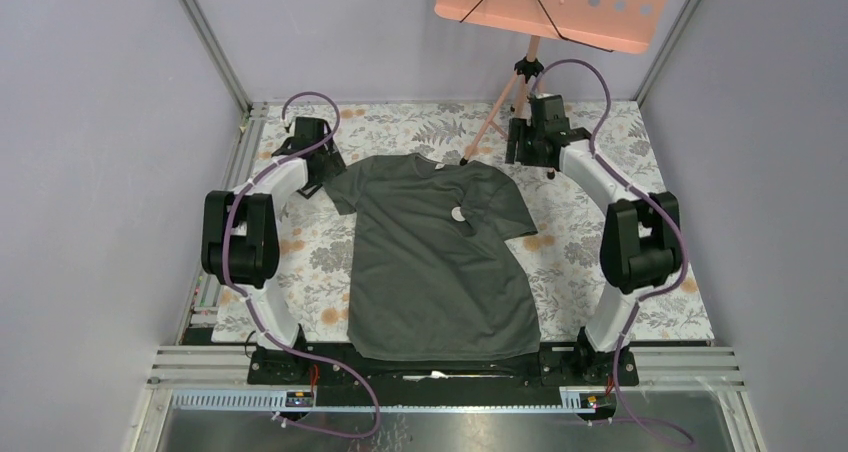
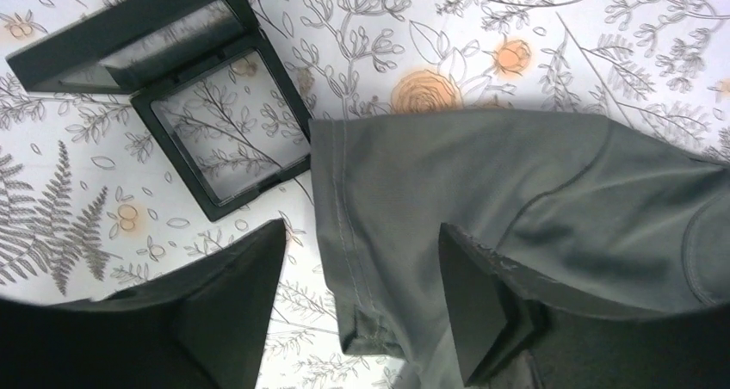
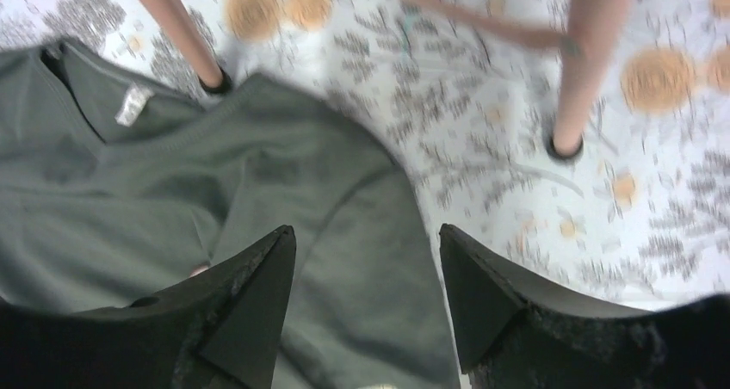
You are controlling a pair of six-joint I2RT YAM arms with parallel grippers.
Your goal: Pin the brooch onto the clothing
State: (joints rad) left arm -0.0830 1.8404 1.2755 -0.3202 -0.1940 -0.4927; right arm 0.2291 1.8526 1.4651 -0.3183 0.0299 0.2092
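The clothing, a dark grey-green T-shirt point(image 1: 440, 272), lies flat on the floral table with its neck to the far side. A small pale roundish spot point(image 1: 458, 214) sits on its chest; it looks like the brooch, but its colour does not show. My left gripper point(image 1: 320, 175) is open and empty, just above the shirt's left sleeve hem point(image 2: 353, 234), which lies between the fingers point(image 2: 232, 303). My right gripper point(image 1: 515, 152) is open and empty above the right shoulder and sleeve point(image 3: 361, 260). The white neck label point(image 3: 131, 105) shows in the right wrist view.
A small black square case point(image 2: 219, 131) lies open and empty on the table beside the left sleeve. A peach music stand point(image 1: 550, 7) stands at the far side; its tripod legs point(image 3: 585, 62) rest near the shirt's collar. Grey walls enclose the table.
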